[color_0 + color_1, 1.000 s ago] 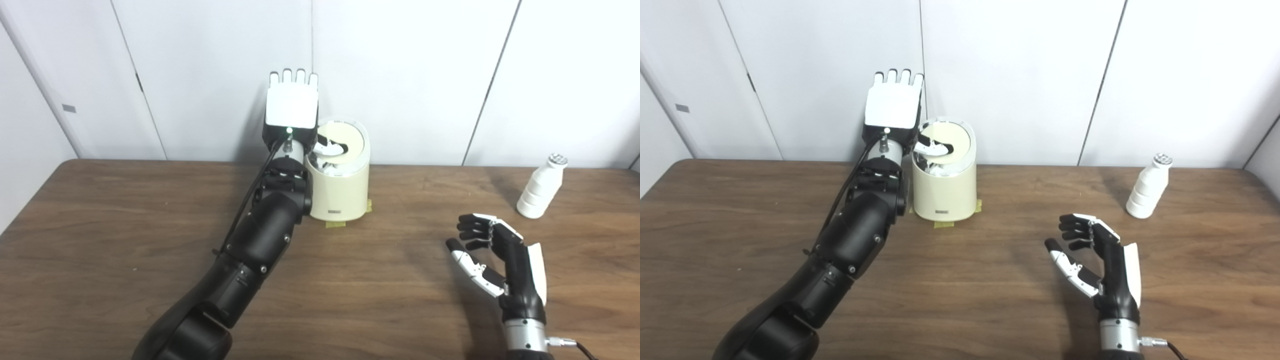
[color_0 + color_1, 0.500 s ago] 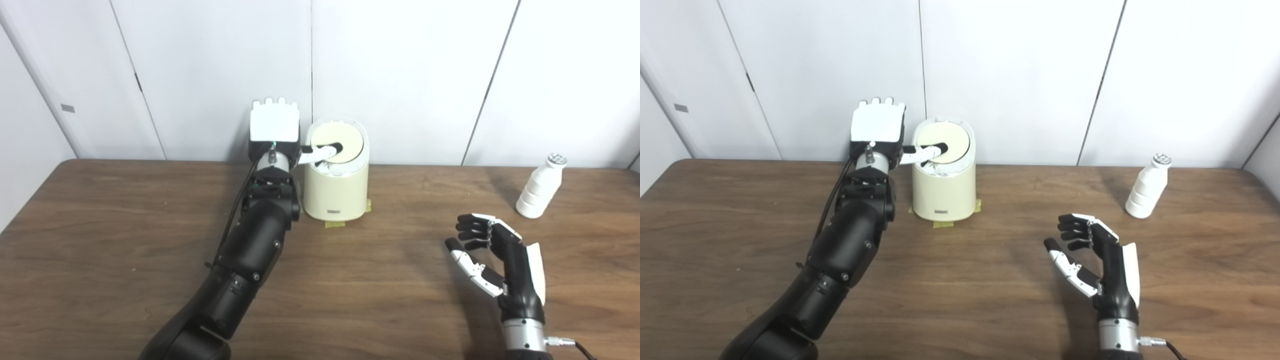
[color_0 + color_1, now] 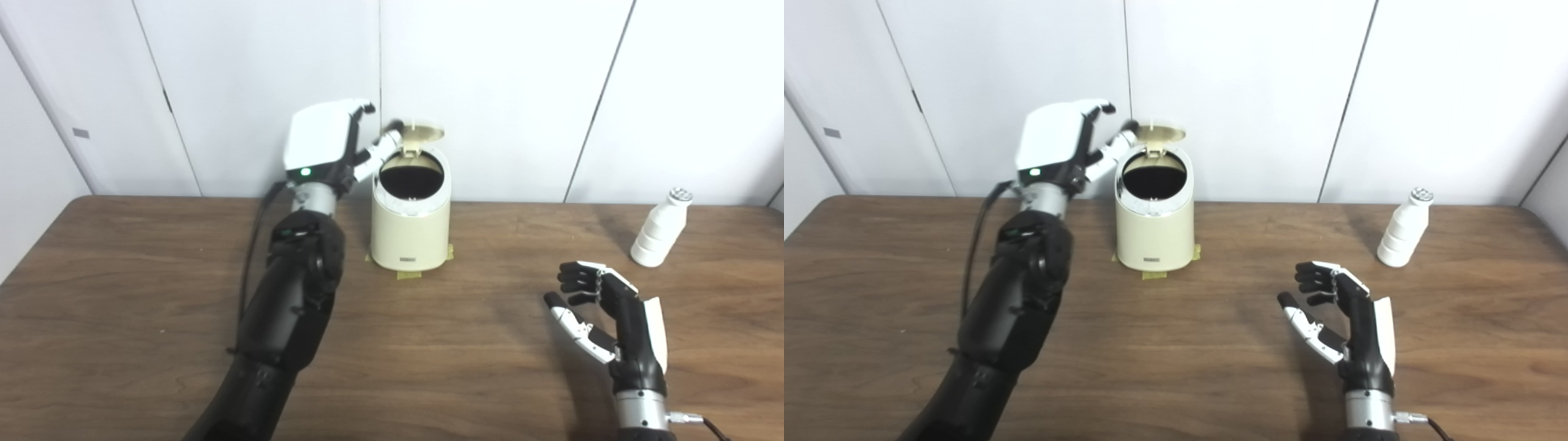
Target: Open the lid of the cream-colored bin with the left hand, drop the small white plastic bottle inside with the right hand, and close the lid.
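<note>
Cream bin [image 3: 410, 233] sits at the back of the brown bench [image 3: 122, 306] with its lid [image 3: 421, 131] tipped up, so the dark inside shows. Just left of the bin, the left hand [image 3: 331, 138] is up high, its fingers spread and its thumb [image 3: 384, 142] touching the lid. Far right of the bin stands the white bottle [image 3: 658, 229]. The right hand [image 3: 603, 318] rests nearer the front, half curled, holding nothing.

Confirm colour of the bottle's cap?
Silvery grey cap on the white bottle; clearest in the left eye view.
</note>
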Available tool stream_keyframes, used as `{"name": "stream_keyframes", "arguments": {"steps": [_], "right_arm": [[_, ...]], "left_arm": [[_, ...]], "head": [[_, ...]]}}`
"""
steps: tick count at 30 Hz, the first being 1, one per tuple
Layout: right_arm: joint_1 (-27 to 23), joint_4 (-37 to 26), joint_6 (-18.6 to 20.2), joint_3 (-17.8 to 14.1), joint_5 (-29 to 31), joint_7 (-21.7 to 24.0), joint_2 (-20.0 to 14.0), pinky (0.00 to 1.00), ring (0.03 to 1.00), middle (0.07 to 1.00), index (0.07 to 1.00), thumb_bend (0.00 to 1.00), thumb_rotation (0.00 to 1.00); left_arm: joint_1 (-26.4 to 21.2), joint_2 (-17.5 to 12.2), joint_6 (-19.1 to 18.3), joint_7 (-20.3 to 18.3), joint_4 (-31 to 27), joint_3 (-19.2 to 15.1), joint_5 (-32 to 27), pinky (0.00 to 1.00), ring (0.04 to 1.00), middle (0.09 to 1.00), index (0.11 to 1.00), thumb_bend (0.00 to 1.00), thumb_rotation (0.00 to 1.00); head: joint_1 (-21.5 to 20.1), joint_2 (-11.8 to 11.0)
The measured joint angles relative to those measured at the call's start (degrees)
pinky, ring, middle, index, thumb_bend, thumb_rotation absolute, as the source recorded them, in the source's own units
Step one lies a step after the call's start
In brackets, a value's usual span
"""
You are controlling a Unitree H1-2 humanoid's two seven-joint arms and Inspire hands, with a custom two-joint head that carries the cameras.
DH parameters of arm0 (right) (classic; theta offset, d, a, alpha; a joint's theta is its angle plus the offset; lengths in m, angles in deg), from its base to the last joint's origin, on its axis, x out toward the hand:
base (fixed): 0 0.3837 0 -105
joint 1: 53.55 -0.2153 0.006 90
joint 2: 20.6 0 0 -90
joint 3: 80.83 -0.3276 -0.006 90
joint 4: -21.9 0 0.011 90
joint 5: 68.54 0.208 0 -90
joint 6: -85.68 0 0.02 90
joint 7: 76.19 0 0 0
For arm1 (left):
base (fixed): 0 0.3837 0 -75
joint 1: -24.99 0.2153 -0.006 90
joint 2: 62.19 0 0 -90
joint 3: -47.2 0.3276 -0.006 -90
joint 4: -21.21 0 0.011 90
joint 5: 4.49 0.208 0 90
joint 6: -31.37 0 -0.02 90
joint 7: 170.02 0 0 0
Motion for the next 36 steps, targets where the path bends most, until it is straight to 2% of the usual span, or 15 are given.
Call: {"name": "stream_keyframes", "arguments": {"steps": [4, 7, 10, 13, 16, 22, 25, 27, 31, 36], "right_arm": [[-0.06, 0.07, 0.00, 0.01, -0.05, -0.01, 0.03, 0.49, 0.574, 0.604, 0.601, 0.30, 0.32], [-0.08, 0.12, 0.00, -0.01, -0.09, -0.02, 0.02, 0.49, 0.575, 0.604, 0.601, 0.31, 0.31], [-0.16, 0.21, -0.01, -0.01, -0.02, -0.04, 0.05, 0.48, 0.572, 0.602, 0.599, 0.30, 0.28], [-0.18, 0.21, -0.01, 0.05, -0.06, -0.09, 0.13, 0.49, 0.579, 0.608, 0.602, 0.30, 0.28], [-0.17, 0.22, -0.07, 0.10, -0.09, -0.30, 0.17, 0.49, 0.582, 0.610, 0.604, 0.30, 0.28], [-0.29, 0.38, -0.30, 0.35, -0.07, -0.99, 0.22, 0.49, 0.572, 0.601, 0.600, 0.30, 0.27], [-0.36, 0.45, -0.70, 0.39, -0.07, -1.24, 0.22, 0.48, 0.567, 0.599, 0.598, 0.30, 0.28], [-0.36, 0.47, -0.71, 0.36, 0.02, -1.24, 0.21, 0.48, 0.574, 0.603, 0.601, 0.30, 0.28], [-0.47, 0.70, -0.77, 0.37, 0.00, -1.27, 0.13, 0.49, 0.574, 0.605, 0.602, 0.30, 0.28], [-0.65, 0.89, -0.82, 0.35, 0.17, -1.36, 0.25, 0.49, 0.575, 0.604, 0.602, 0.31, 0.27]], "left_arm": [[3.99, -0.16, 0.86, -0.53, -7.07, -2.64, -8.32, 0.62, 0.758, 0.769, 0.749, 0.19, 0.81], [7.58, -0.17, 1.63, -0.26, -11.36, -3.98, -12.77, 0.63, 0.743, 0.750, 0.740, 0.19, 0.72], [12.16, -0.16, 3.90, 0.97, -12.85, -5.19, -17.47, 0.63, 0.744, 0.751, 0.744, 0.21, 0.77], [17.48, -0.18, 4.88, 2.05, -14.03, -6.04, -20.56, 0.64, 0.754, 0.760, 0.755, 0.20, 0.78], [21.51, -0.34, 7.34, 3.13, -14.66, -6.22, -22.06, 0.65, 0.756, 0.760, 0.755, 0.19, 0.74], [28.47, -0.70, 12.93, 6.26, -17.15, -7.00, -24.01, 0.65, 0.743, 0.747, 0.740, 0.20, 0.74], [32.39, -1.02, 16.04, 7.03, -17.15, -7.59, -26.14, 0.62, 0.733, 0.746, 0.738, 0.18, 0.66], [34.98, -0.97, 18.17, 8.05, -17.02, -8.29, -28.28, 0.60, 0.720, 0.738, 0.729, 0.17, 0.64], [37.62, -0.67, 21.04, 10.69, -15.67, -9.21, -28.94, 0.61, 0.717, 0.726, 0.715, 0.14, 0.57], [37.94, -0.08, 24.15, 14.32, -13.46, -9.09, -25.86, 0.61, 0.718, 0.727, 0.716, 0.16, 0.66]], "head": [[-0.09, -0.35], [-0.52, -0.53], [-0.53, -0.44], [-0.70, -0.44], [-0.88, -0.44], [-1.23, -0.70], [-1.14, -0.62], [-1.05, -0.62], [-1.32, -0.70], [-1.76, -0.88]]}}
